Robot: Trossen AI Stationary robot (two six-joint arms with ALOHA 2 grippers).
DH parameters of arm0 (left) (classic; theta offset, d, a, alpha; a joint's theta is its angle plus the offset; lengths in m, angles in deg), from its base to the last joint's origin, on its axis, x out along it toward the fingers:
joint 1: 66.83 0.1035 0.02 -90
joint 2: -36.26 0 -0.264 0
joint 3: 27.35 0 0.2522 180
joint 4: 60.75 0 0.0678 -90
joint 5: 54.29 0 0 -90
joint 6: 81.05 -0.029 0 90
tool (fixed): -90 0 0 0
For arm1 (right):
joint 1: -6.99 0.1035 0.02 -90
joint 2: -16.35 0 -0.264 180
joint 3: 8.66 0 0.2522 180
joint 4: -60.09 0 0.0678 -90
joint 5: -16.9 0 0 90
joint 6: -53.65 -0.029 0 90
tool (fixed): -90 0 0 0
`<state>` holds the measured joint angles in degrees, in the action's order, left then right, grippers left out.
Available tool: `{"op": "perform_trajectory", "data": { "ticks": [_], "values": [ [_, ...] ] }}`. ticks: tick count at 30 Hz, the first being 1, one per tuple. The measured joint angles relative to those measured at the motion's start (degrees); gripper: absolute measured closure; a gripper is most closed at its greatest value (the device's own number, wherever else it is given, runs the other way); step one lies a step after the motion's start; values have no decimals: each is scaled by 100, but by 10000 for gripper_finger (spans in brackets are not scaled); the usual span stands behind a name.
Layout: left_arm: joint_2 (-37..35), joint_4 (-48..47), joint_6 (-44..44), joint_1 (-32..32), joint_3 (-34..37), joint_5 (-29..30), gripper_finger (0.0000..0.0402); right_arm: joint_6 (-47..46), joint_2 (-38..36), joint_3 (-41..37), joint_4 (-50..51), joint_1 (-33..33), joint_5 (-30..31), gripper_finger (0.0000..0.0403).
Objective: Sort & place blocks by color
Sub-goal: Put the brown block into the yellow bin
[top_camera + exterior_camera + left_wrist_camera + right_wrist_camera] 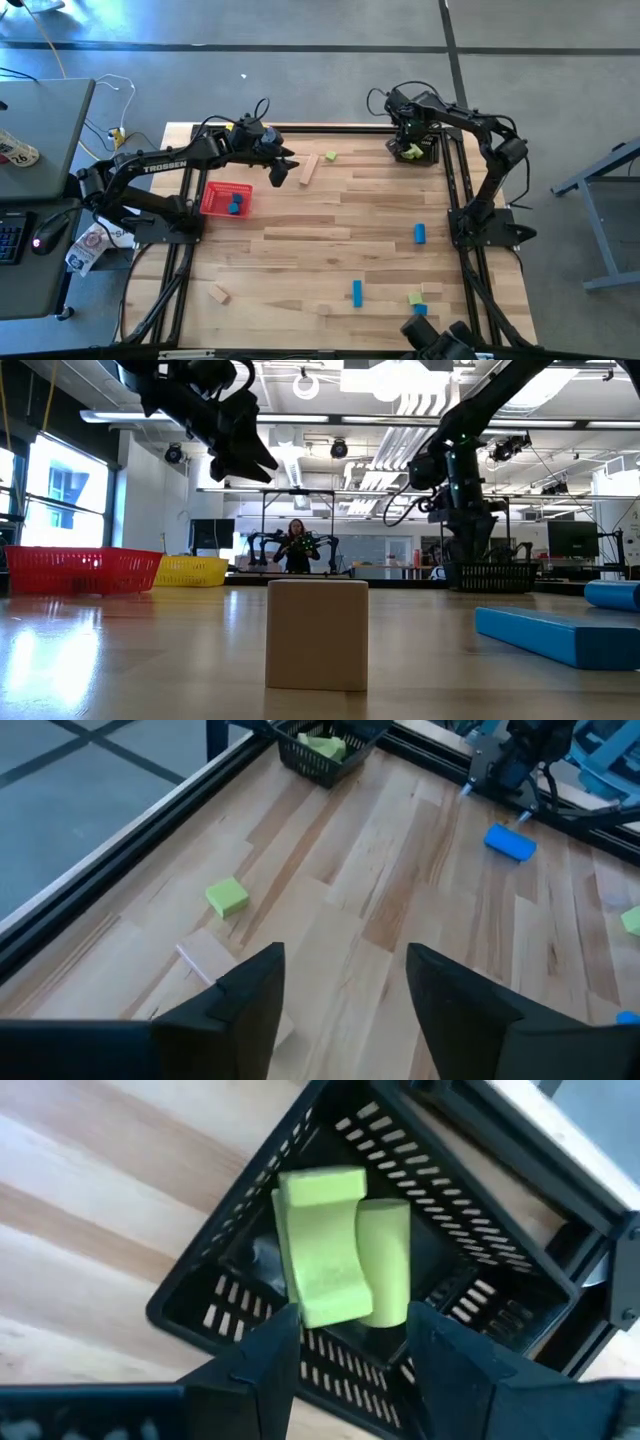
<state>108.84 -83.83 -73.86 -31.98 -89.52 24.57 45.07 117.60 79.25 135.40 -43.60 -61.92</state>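
My left gripper [345,990] hangs open above the far left part of the table [300,215]. A tan bar [205,958] lies flat just beside it, and a light green block [227,897] lies a little beyond. My right gripper [350,1340] stands open, pointing down over the black basket [480,1250] at the far right. Two light green blocks [320,1250] lie inside that basket, below the fingers. The red basket [215,190] holds blue blocks [235,204]. More blue [420,233], green [415,298] and tan [219,293] blocks lie flat on the table.
A yellow basket [190,570] stands beside the red one in the low view. A tan cube [317,633] and a blue bar [560,635] lie close to the near edge. Black frame rails [455,190] run along the table's sides. A person stands in the room beyond.
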Motion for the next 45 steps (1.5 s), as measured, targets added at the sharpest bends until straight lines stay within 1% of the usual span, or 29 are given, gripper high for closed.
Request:
{"op": "perform_trajectory", "data": {
  "ticks": [4, 8, 11, 17, 21, 26, 28, 35, 38, 45],
  "values": [
    [0, 110, 37, 0, -2, 64, 180, -108, -94, 0, 82, 17, -35, 232],
    [-2, 377, 338, -4, -2, 753, 166, -194, -384, 0, 39, 93, 71, 232],
    [-2, 535, 376, 0, -2, 1147, 166, -329, -641, 0, -82, 197, 136, 231],
    [-2, 664, 465, -4, -18, 1705, 172, -658, -1080, 0, -359, 484, 196, 231],
    [-2, 607, 467, 0, -216, 2042, 174, -777, -1248, 0, -513, 744, 264, 231],
    [11, 396, 487, 0, -556, 2103, 174, -794, -1296, 0, -659, 993, 273, 231],
    [140, 347, 497, -4, -702, 2102, 174, -794, -1296, 0, -674, 1056, 275, 231],
    [1087, -312, 621, -4, -1293, 2087, 174, -812, -1296, 0, -704, 1139, 278, 231],
    [1461, -338, 849, -64, -1353, 2083, 174, -812, -1296, 0, -702, 1163, 276, 231],
    [2095, -394, 1325, -177, -1355, 2077, 174, -811, -1296, 0, -701, 1176, 273, 231]
  ]
}}
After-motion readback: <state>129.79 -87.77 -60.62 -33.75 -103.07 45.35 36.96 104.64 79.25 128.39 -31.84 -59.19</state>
